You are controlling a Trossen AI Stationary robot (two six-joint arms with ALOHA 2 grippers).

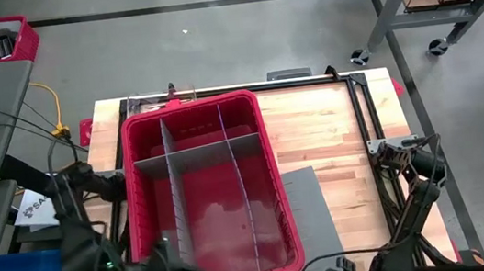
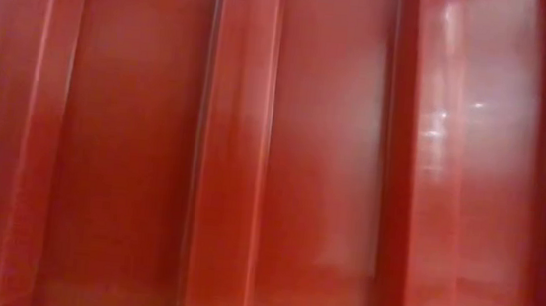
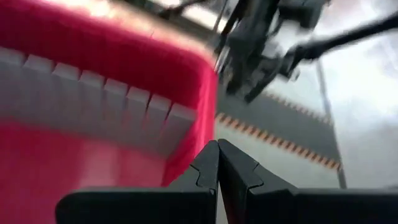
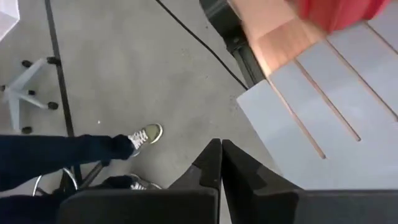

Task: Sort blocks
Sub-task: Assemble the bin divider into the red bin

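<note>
Left claw (image 3: 218,163) pinched together, empty, moving near near rim of red bin (image 1: 269,165). Right claw (image 4: 221,163) also together, hanging off counter (image 1: 324,125) edge over floor. No blocks visible anywhere; bin compartments look bare, ready for sorting.

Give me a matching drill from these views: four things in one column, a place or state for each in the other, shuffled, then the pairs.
Things:
1. red bin
2. loose grey slotted sheet
3. left gripper
4. right gripper

Places or states:
A. lying flat on the table beside the bin
B. fingers shut, by the bin's near rim
C. holds grey dividers, no blocks visible
D. fingers shut, off the table edge over the floor

Pairs: 1-C, 2-A, 3-B, 4-D
</note>
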